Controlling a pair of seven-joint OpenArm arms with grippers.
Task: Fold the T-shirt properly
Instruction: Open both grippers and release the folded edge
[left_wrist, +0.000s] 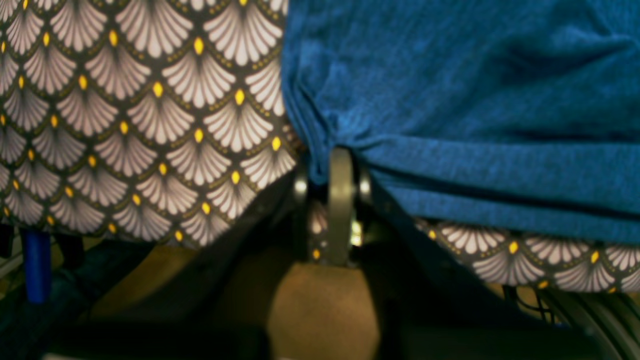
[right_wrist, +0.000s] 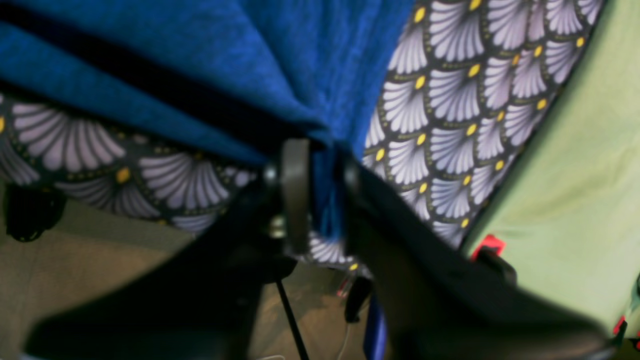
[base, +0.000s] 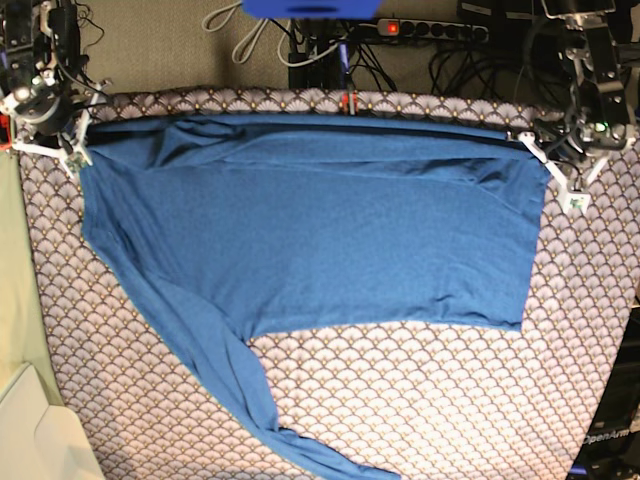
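A blue T-shirt (base: 330, 240) is spread flat across a patterned tablecloth (base: 430, 400), pinched at two far corners by two robot grippers.

The shirt is plain, soft knit, folded along the table's far edge, with one long sleeve trailing toward the near edge. The cloth beneath is printed with pale scalloped fans and yellow dots. In the left wrist view, the left gripper (left_wrist: 332, 172) is seen nearly closed, bunched blue fabric caught between its fingers. In the right wrist view, the right gripper (right_wrist: 320, 180) is parted slightly wider, a fold of shirt still lying between its fingers.
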